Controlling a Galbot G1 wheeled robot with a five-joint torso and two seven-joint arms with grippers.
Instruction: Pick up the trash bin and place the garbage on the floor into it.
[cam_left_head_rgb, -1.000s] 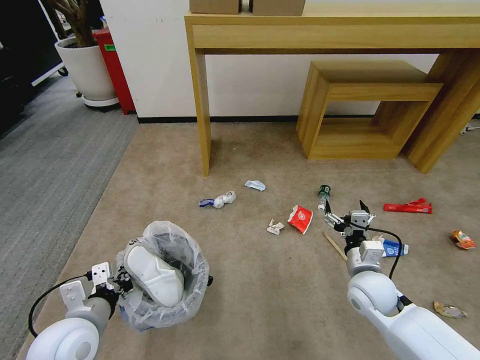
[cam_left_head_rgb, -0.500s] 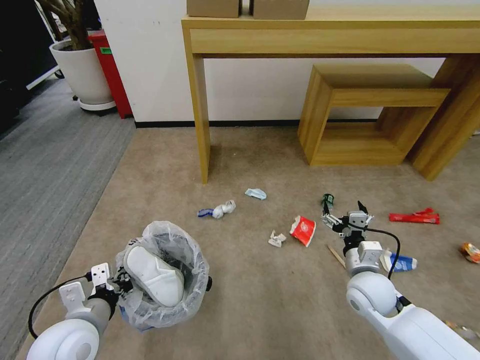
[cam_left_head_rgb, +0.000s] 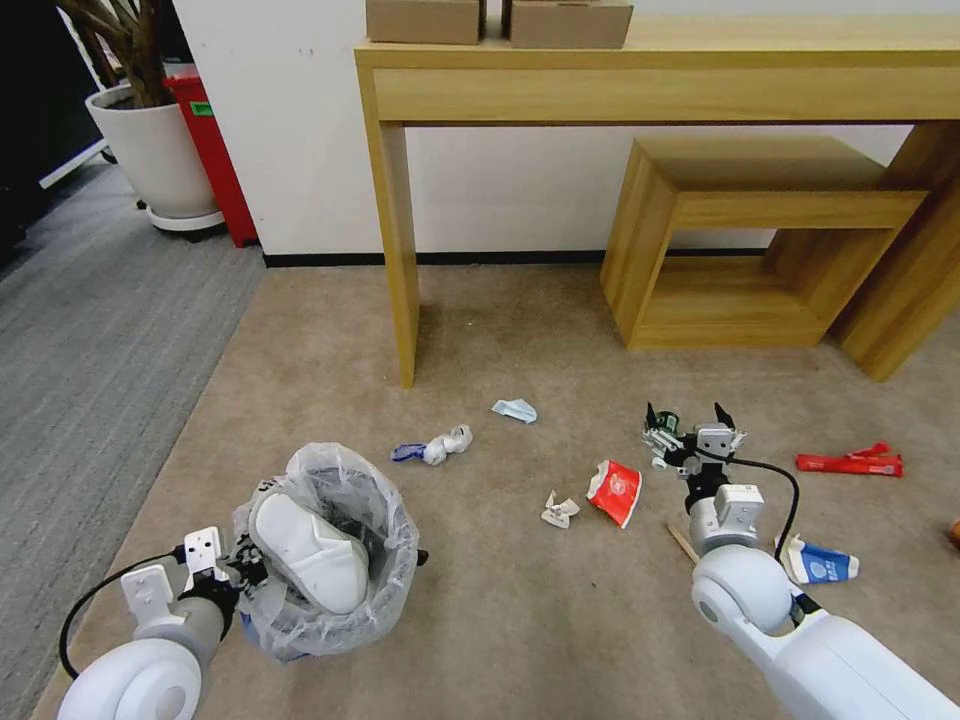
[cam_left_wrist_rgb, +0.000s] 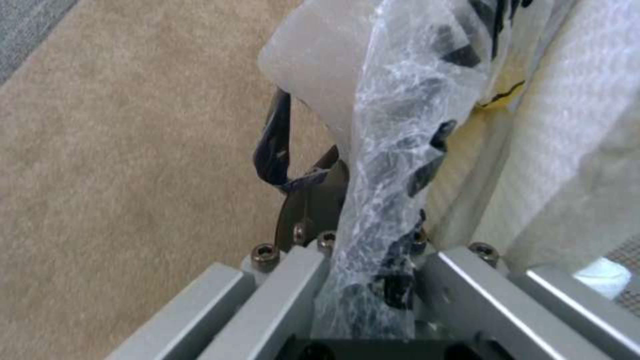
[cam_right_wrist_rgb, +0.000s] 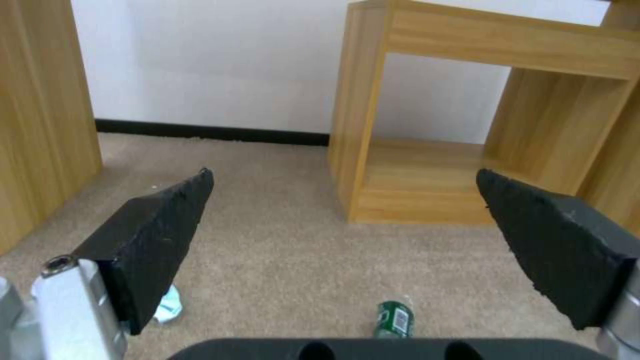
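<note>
The left gripper (cam_left_head_rgb: 232, 572) holds the trash bin (cam_left_head_rgb: 330, 550) at seven o'clock, fingers clamped on its bag rim, one slipper (cam_left_head_rgb: 305, 548) inside. The right gripper (cam_left_head_rgb: 690, 422), fingers apart, hovers above the bottle (cam_right_wrist_rgb: 393, 318) at two o'clock, apparently lining up.

Trash bin (cam_left_head_rgb: 330, 560): lined with clear crinkled plastic bearing black lettering and a yellow patch; blue at the base. A white slipper (cam_left_head_rgb: 305, 550) is seen inside the bin. On the beige carpet (cam_left_head_rgb: 500, 620), beyond the bin: a red paper cup (cam_left_head_rgb: 615, 492), a green-labelled bottle (cam_right_wrist_rgb: 393, 318), a red wrapper (cam_left_head_rgb: 850, 463), a blue-and-white carton (cam_left_head_rgb: 820, 562). Right gripper (cam_left_head_rgb: 692, 418): black fingers (cam_right_wrist_rgb: 160, 235), silver mounts.
</note>
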